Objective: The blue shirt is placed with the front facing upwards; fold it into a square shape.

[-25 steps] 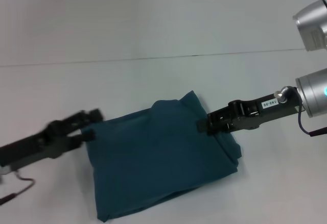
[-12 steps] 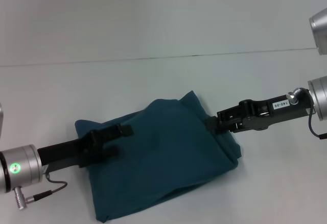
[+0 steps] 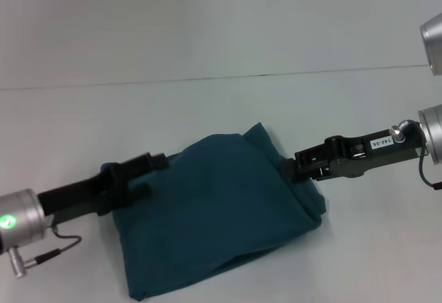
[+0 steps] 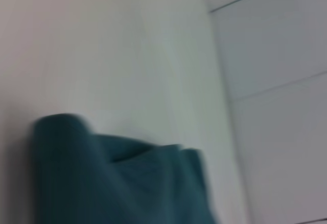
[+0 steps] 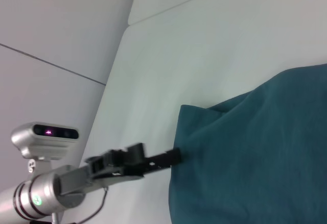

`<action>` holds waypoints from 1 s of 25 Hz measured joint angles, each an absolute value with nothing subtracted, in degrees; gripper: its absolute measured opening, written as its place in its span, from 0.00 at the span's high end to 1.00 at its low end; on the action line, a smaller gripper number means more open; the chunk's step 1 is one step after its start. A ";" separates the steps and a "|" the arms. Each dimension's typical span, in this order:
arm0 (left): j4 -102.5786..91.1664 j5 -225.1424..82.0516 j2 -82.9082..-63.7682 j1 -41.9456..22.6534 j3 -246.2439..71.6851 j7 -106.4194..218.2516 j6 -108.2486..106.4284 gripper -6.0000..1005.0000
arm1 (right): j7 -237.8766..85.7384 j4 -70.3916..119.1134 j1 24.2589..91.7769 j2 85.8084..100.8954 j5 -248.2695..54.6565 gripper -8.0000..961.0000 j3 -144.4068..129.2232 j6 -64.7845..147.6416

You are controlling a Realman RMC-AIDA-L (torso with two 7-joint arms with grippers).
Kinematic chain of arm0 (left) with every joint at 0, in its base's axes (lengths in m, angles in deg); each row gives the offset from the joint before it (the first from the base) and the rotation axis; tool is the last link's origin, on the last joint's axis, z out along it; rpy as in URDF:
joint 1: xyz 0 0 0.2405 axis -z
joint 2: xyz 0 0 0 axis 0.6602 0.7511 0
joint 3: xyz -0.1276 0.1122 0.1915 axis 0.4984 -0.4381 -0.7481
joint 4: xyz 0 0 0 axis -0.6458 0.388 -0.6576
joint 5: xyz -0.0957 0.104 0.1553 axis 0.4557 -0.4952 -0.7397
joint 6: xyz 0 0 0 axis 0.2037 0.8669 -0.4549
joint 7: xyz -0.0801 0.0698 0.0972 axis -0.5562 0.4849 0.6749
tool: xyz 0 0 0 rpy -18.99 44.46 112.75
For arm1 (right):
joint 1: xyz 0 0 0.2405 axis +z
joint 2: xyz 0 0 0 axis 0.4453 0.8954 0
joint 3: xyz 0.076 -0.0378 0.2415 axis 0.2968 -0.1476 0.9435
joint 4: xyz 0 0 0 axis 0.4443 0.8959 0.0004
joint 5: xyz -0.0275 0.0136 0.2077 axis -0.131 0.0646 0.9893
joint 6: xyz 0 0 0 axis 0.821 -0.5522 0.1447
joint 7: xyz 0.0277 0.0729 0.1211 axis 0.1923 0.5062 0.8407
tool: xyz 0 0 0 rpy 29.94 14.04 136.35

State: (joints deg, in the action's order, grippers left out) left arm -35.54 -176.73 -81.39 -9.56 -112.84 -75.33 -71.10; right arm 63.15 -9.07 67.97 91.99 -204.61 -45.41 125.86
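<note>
Blue shirt (image 3: 221,213) between both grippers.

Head view high, wrist views low, all on blue shirt (image 3: 221,213).

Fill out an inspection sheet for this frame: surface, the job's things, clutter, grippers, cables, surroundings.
Surface: pale table, one thin dark seam line running across it.
Job's things: blue shirt lying folded into a rough, lumpy rectangle; no lettering or label visible.
Clutter: nothing seen.
Grippers: left gripper at the shirt's left edge; right gripper at the shirt's right edge.
Cables: a thin dark cable with a connector hangs by the left wrist; another dark cable loops by the right wrist.
Surroundings: pale panelled wall in the right wrist view.
</note>
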 joint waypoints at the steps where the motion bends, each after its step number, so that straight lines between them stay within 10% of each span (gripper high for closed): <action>1: -36.07 -175.95 -81.32 -9.91 -112.23 -75.17 -72.39 0.06 | 63.15 -9.09 67.99 91.99 -204.61 0.51 -45.41 125.88; 17: -36.72 -172.98 -81.71 -11.52 -112.97 -74.17 -68.92 0.06 | 61.21 -8.98 67.92 92.01 -204.05 0.51 -45.14 126.69; 25: -43.92 -174.09 -78.82 -15.06 -110.46 -56.09 -93.83 0.06 | 42.13 -9.26 66.40 92.75 -199.03 0.51 -41.80 128.75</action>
State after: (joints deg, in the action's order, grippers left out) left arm -43.92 -174.09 -78.82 -15.06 -110.46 -56.09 -93.83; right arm 42.13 -9.26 66.40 92.75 -199.03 -41.80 128.75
